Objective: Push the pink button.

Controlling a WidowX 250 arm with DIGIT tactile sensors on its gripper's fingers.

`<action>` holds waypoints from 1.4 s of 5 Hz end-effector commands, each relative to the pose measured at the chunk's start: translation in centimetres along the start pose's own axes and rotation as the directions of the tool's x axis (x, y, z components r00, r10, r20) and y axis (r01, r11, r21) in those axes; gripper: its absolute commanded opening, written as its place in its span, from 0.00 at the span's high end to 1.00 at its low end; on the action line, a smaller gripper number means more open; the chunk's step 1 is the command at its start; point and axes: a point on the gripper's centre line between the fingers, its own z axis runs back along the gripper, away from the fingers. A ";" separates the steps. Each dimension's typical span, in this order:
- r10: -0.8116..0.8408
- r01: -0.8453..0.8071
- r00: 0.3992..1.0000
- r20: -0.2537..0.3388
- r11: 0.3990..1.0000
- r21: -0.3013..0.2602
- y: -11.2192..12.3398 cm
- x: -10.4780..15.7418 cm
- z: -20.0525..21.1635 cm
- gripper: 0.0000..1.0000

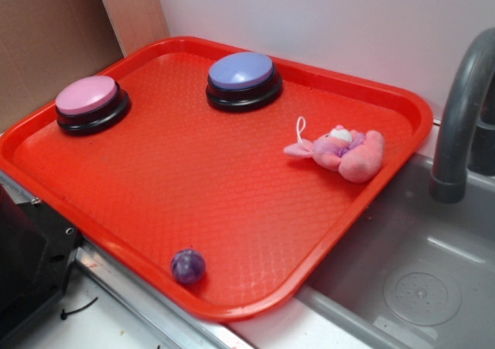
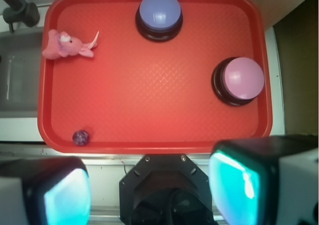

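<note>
Red textured plastic tray (image 1: 232, 210) beside a grey sink, bearing the round pale-pink push button (image 2: 242, 78) on its black base near one far corner, untouched; the gripper (image 2: 152, 190), fingers apparently apart, must first travel above it, then press down.

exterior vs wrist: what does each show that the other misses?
Exterior only: the grey faucet's full curve, the sink drain, and cardboard behind the tray.

Wrist only: the hand with its two teal-padded fingers spread apart, below the tray's near edge, and a black mount between them.

Both: the red tray holding the pink button, the blue button, the pink plush and a small purple ball. Nothing touches the pink button.
</note>
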 end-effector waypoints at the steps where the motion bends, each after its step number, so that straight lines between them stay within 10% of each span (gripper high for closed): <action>1: 0.402 -0.406 0.913 0.071 0.913 0.040 10.1 5.1 -5.9 0.00; 4: 0.612 -0.630 0.776 0.150 0.753 0.189 16.9 6.2 -11.9 0.00; 7: 0.587 -0.598 0.801 0.117 0.777 0.196 17.1 6.5 -16.8 0.00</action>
